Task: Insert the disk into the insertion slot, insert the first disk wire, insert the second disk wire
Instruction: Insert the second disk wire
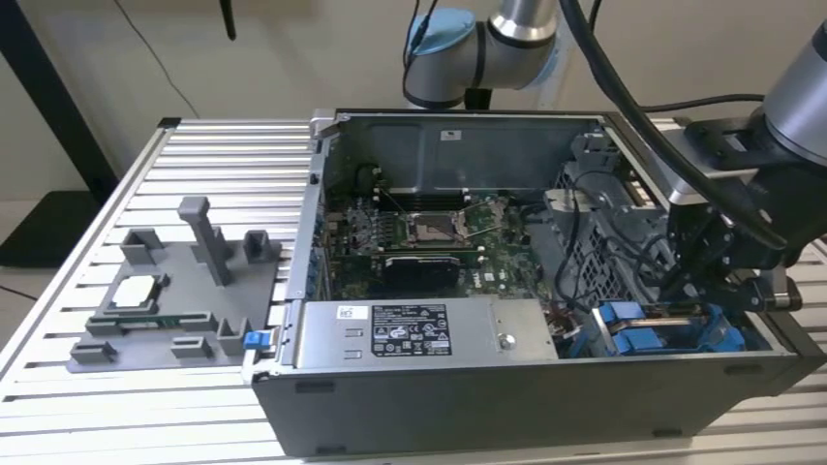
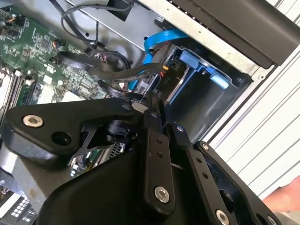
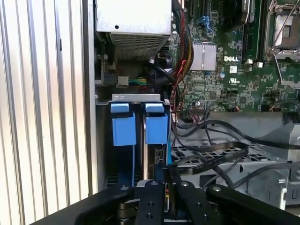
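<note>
Here, gripper (image 3: 165, 180) clenched on a black wire connector (image 2: 151, 89), lowered beside the disk (image 3: 154, 126), already seated in the insertion slot (image 3: 105, 96), lined up as if for plugging.

disk (image 3: 156, 125) in insertion slot (image 3: 133, 97) | tool (image 3: 165, 187) at disk's edge

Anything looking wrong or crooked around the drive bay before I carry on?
Nothing stands out. The blue disk carriers sit upright and parallel in the insertion slot, tabs level. The end effector hangs close over them beside a black wire. Loose black cables drape over the perforated metal next to the bay, none visibly pinched.
</note>
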Tool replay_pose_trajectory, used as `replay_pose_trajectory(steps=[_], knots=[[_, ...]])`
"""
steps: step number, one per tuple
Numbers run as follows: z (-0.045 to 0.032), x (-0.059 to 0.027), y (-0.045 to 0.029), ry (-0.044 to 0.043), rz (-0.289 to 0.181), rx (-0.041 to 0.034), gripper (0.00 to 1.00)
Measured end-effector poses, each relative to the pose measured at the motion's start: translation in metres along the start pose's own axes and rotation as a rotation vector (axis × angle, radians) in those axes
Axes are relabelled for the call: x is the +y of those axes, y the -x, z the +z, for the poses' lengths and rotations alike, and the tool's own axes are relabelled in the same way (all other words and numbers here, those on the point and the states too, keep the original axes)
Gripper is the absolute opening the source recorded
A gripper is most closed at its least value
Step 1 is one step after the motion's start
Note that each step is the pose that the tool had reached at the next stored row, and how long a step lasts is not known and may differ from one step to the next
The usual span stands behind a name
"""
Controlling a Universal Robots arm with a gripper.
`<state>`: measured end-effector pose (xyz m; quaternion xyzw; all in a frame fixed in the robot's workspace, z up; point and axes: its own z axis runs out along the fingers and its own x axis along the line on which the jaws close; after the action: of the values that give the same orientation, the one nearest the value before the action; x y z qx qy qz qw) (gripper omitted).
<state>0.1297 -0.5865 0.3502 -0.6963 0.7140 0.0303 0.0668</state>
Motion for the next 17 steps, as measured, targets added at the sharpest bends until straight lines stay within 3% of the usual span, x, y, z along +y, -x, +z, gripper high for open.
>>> replay_pose_trajectory(steps=[17], knots=[[0.0077, -0.0018, -0.001, -0.0028, 0.02, 0.0011, 0.0]])
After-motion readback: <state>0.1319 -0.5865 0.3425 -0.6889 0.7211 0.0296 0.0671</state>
